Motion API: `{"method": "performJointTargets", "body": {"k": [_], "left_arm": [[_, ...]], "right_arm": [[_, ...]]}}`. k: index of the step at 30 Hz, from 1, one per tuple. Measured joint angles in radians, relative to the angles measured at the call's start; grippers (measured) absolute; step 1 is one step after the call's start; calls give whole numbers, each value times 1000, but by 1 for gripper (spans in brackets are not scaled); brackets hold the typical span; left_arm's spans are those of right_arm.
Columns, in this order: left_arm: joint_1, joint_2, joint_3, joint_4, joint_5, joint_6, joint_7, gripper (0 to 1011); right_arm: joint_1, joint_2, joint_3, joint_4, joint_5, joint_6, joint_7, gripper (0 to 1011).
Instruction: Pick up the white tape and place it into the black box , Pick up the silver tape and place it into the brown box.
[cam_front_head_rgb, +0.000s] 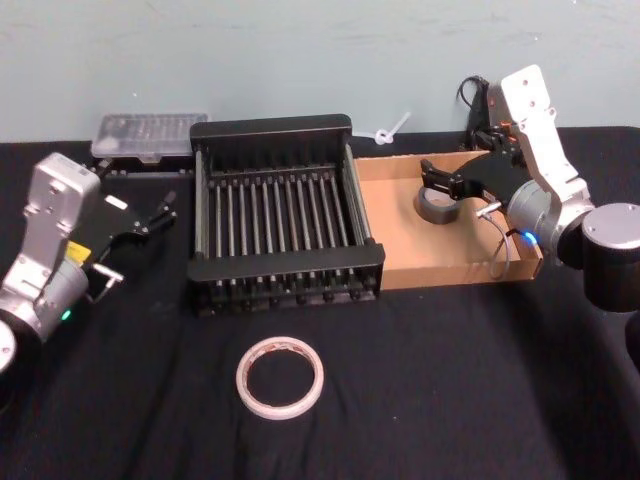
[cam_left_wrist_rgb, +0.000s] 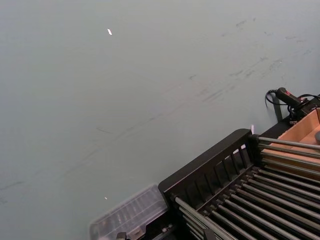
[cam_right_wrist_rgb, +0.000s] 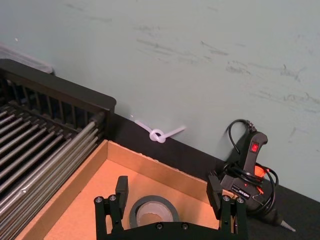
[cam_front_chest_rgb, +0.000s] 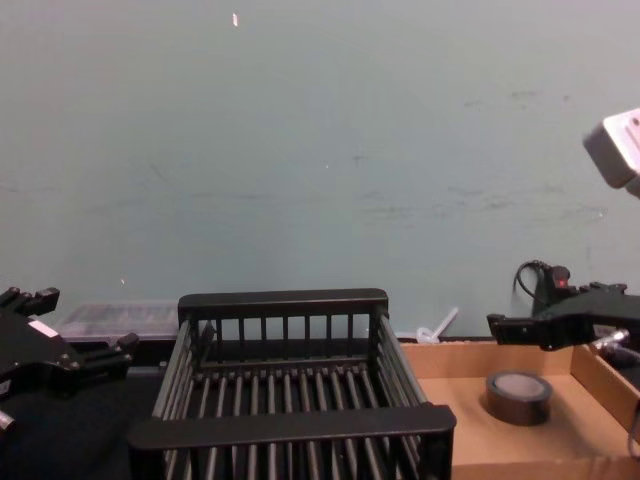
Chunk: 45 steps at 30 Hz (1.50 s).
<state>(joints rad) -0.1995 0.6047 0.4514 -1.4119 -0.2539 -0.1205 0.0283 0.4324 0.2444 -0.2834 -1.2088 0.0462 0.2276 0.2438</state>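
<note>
The silver tape (cam_front_head_rgb: 437, 207) lies flat on the floor of the brown box (cam_front_head_rgb: 400, 240), to the right of the black box (cam_front_head_rgb: 205, 215). My right gripper (cam_front_head_rgb: 428, 180) hovers open just above the roll, clear of it. The right wrist view has the silver tape (cam_right_wrist_rgb: 152, 212) below and between the spread fingers (cam_right_wrist_rgb: 121, 187). From the chest, the right gripper (cam_front_chest_rgb: 520, 328) hangs over the silver tape (cam_front_chest_rgb: 519, 396). The white tape (cam_front_head_rgb: 280, 376) rests on the black cloth in front of the black box. My left gripper (cam_front_head_rgb: 160, 212) is open, left of the black box.
A clear plastic case (cam_front_head_rgb: 150, 135) sits left of the black box at the back left. A glue gun (cam_right_wrist_rgb: 250, 170) with its cable and a white zip tie (cam_front_head_rgb: 390, 130) lie behind the brown box by the wall.
</note>
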Motion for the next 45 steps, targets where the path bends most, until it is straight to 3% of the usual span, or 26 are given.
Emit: {"method": "performJointTargets", "body": {"k": [9, 24, 36, 45], "left_arm": [[0, 0, 0, 0, 0, 0, 0, 1001], [0, 0, 0, 0, 0, 0, 0, 1001], [0, 0, 0, 0, 0, 0, 0, 1002], [0, 0, 0, 0, 0, 0, 0, 1001]], "right_arm": [[-53, 26, 20, -86, 13, -4, 47, 1000], [-229, 138, 42, -329, 105, 3, 147, 1000], [-343, 243, 38, -431, 168, -46, 234, 1000], [-391, 303, 2, -467, 202, -59, 291, 1000]]}}
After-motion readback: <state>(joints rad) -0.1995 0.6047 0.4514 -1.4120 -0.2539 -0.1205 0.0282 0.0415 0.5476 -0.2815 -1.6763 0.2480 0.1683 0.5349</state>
